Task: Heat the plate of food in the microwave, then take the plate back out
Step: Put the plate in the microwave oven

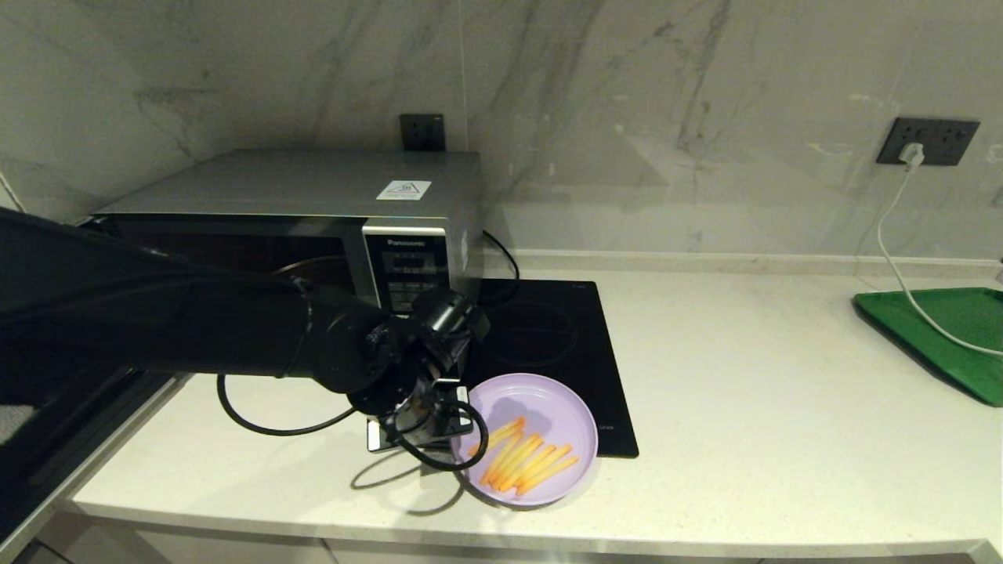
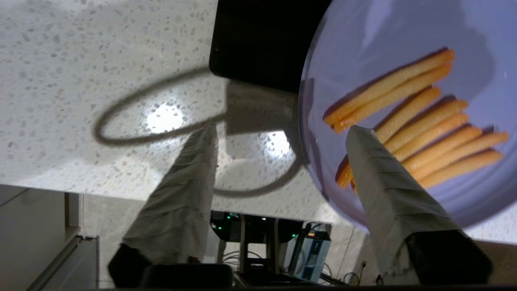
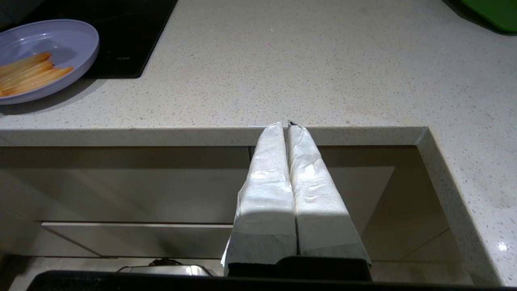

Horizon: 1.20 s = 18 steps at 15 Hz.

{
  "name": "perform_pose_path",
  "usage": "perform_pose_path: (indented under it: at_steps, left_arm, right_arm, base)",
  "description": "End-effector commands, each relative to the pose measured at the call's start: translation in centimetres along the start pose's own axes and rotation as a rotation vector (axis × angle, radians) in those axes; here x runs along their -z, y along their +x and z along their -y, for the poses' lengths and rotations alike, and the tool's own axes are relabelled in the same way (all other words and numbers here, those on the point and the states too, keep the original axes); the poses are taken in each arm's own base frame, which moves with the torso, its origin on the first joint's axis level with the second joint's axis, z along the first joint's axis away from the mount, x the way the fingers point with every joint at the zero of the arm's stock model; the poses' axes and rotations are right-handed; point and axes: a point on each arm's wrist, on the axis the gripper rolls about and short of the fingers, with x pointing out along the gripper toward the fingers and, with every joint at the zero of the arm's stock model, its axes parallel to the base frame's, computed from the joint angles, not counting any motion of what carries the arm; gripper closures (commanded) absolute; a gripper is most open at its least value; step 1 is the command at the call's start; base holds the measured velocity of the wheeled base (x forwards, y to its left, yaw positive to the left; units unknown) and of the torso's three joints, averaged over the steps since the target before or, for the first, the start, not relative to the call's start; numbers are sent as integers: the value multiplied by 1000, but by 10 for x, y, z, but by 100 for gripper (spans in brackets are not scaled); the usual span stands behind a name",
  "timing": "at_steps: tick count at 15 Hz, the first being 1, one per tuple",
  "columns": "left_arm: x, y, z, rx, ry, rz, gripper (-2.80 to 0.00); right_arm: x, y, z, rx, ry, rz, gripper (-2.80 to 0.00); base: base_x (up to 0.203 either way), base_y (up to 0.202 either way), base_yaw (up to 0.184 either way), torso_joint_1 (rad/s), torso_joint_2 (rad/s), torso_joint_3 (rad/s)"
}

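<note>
The lilac plate [image 1: 548,399] with several yellow-orange fries [image 1: 525,458] lies near the counter's front, its far side over the corner of the black hob [image 1: 564,337]. My left gripper [image 1: 450,427] is open at the plate's left rim. In the left wrist view, one finger [image 2: 383,182] reaches over the plate [image 2: 396,32] and its fries [image 2: 424,121], while the other finger [image 2: 190,173] stays over bare counter. The silver microwave [image 1: 313,184] stands behind my left arm, which hides most of its front. My right gripper [image 3: 287,123] is shut and empty, higher than the counter's front edge.
A green tray [image 1: 948,329] lies at the far right with a white cable [image 1: 893,258] running to a wall socket. The right wrist view shows the plate [image 3: 60,40] far off, the hob's corner [image 3: 121,32] and cabinet fronts under the counter.
</note>
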Motion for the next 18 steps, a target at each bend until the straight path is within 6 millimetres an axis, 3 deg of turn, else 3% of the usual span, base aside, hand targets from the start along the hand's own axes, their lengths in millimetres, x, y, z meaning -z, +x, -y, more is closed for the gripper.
perform_pose_path:
  at_steps: [1,6,18]
  left_arm:
    - [-1,24,8,-34,-7,-32,-280]
    - [-11,35,13,-32,-33,-58,-280]
    - [-8,57,7,-89,-55,-89,-280]
  right_arm:
    - [0,0,0,1,0,-1,0]
    - [0,0,0,2,0,-1,0]
    - [0,0,0,0,0,-1,0]
  base:
    - [0,0,0,0,0,0]
    - [0,0,0,0,0,0]
    - [0,0,0,0,0,0]
